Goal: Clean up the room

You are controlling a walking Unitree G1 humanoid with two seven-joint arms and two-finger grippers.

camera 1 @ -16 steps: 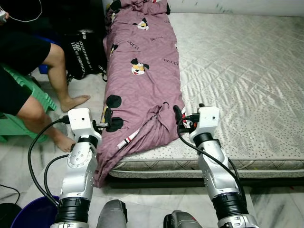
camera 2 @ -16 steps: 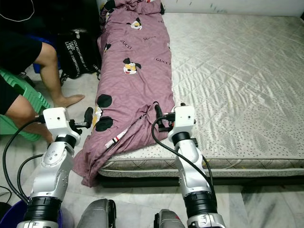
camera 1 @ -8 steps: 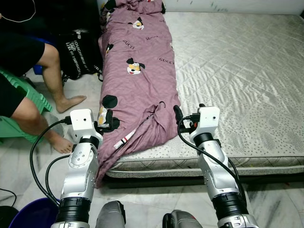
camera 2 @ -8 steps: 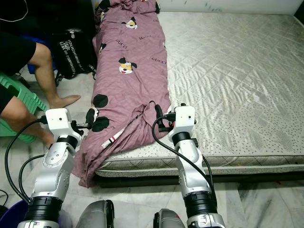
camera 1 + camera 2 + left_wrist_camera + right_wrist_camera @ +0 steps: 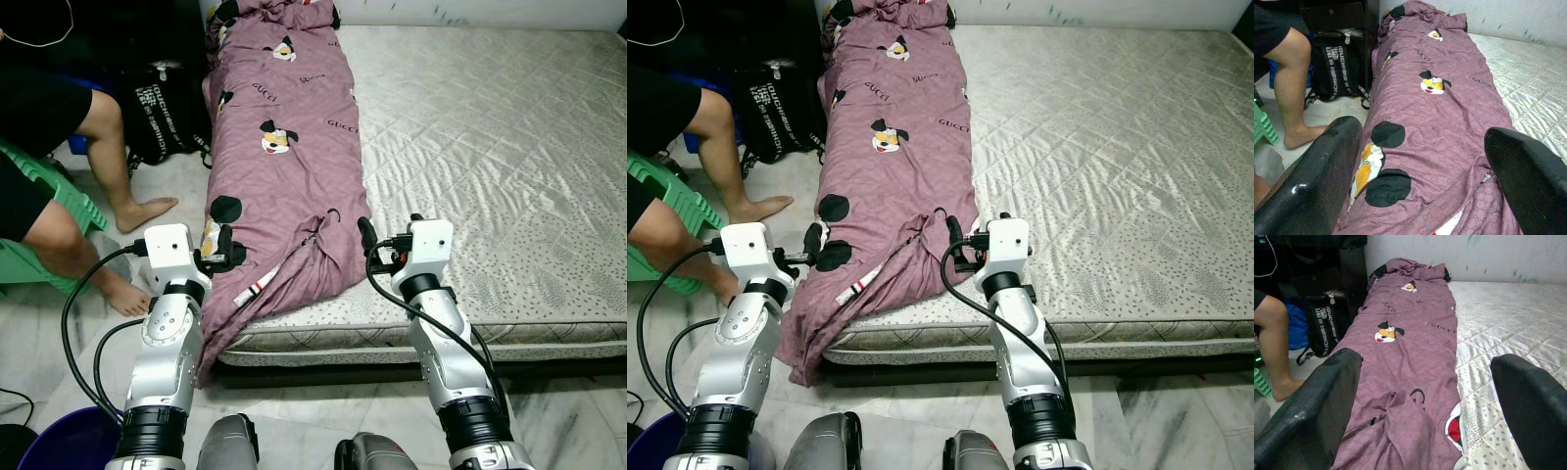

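A purple blanket [image 5: 284,166] printed with cartoon dogs lies lengthwise along the left side of the grey quilted mattress [image 5: 490,147]. Its near end is bunched and hangs over the mattress's left front corner. My left gripper [image 5: 221,249] is open at the blanket's left edge, beside a black spot of the print. In the left wrist view its fingers [image 5: 1327,161] frame the blanket [image 5: 1440,117] with nothing between them. My right gripper [image 5: 366,239] is open just right of the blanket's crumpled near corner. The right wrist view looks along the blanket [image 5: 1405,347] towards the wall.
A person [image 5: 59,147] sits on a green stool [image 5: 39,215] at the left, bare feet on the tiled floor. A black bag [image 5: 162,113] leans by the bed. A blue bucket [image 5: 59,446] stands at the lower left. A white wall [image 5: 1474,257] runs behind the bed.
The whole picture has shifted a little, so the camera moved. Both grippers stay open at the blanket's near end, and the blanket lies as before.
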